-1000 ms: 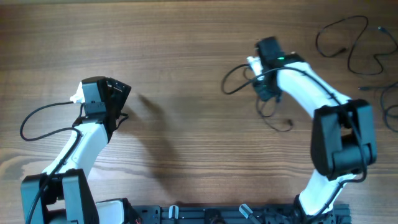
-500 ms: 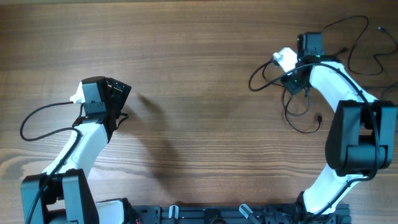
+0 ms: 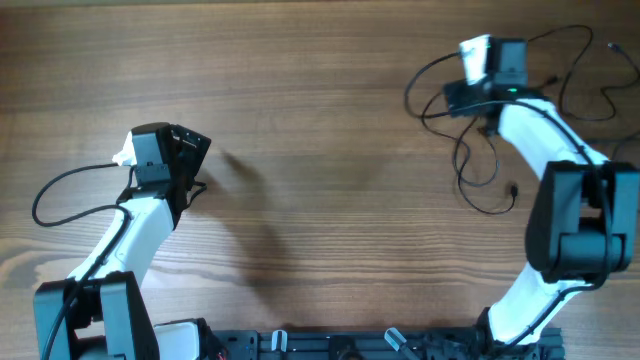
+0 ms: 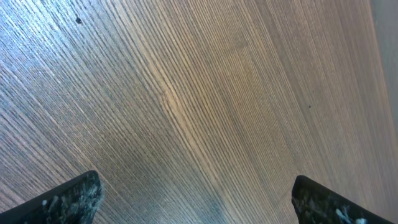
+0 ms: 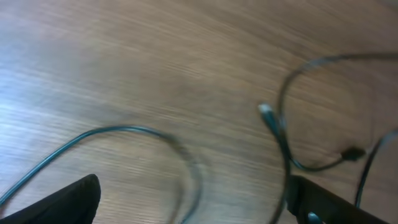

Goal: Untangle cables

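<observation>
The cables lie at the far right of the table. One thin dark cable [image 3: 470, 170] loops around my right gripper [image 3: 463, 97], from a loop on its left down to a small plug [image 3: 512, 190]. More loose strands [image 3: 575, 70] squiggle toward the far right corner. In the right wrist view my right gripper [image 5: 199, 208] is open, its fingertips [image 5: 68, 202] wide apart. A blurred curved strand [image 5: 180, 155] and a strand with a tiny plug end [image 5: 266, 111] lie on the wood between and beyond them, not pinched. My left gripper [image 3: 198, 160] hangs open over bare wood at the left [image 4: 199, 202].
The thick black cable of the left arm [image 3: 60, 195] arcs beside it. The dark base rail [image 3: 380, 345] runs along the near edge. The right arm's elbow [image 3: 565, 225] stands over the near right. Another thin wire [image 3: 625, 170] reaches the right edge.
My right gripper has travelled right and toward the far edge, dragging the cable along, and its jaws have gone from shut to open, letting the strand go. The left arm has not moved.
</observation>
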### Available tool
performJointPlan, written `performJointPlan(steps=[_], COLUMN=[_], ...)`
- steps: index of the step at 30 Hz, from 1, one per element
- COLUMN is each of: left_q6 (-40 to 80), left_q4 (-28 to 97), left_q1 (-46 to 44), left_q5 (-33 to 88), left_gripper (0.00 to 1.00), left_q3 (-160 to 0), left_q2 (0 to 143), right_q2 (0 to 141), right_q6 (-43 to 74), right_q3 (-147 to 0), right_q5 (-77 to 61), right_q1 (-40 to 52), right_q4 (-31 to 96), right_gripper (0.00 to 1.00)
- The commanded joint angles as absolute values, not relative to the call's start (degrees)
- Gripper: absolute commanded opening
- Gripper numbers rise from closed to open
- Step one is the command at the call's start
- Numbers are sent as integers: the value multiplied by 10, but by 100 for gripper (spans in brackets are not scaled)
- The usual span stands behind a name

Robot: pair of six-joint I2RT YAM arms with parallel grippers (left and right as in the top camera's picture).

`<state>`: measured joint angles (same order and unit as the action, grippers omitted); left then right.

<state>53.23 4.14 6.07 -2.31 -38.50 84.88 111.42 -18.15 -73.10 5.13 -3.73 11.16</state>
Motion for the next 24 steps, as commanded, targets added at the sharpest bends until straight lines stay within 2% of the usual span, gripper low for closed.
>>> performJointPlan(steps=[1,2,3,18,24], left_q6=[529,529,529,529,529], left_q4=[42,42,42,42,42], left_q1=[63,63,63,63,63], left_q5=[-31,-31,-31,-31,-31], left_gripper=[100,100,100,100,100], left_q3=[-385,-385,-385,-385,-385], left_q2=[843,843,843,843,843], right_q2=[1116,1121,1127,1265,1328], right_q6=[-104,-103,-98,-73,-44], right_q3=[-741,-741,-741,-796,-862], right_q5=[-77,-93,-99,-102,-101], right_q1=[-86,-96,-103,-121,-122], right_q4=[80,65,51,-92,-93], right_gripper=[49,14,5,4,4])
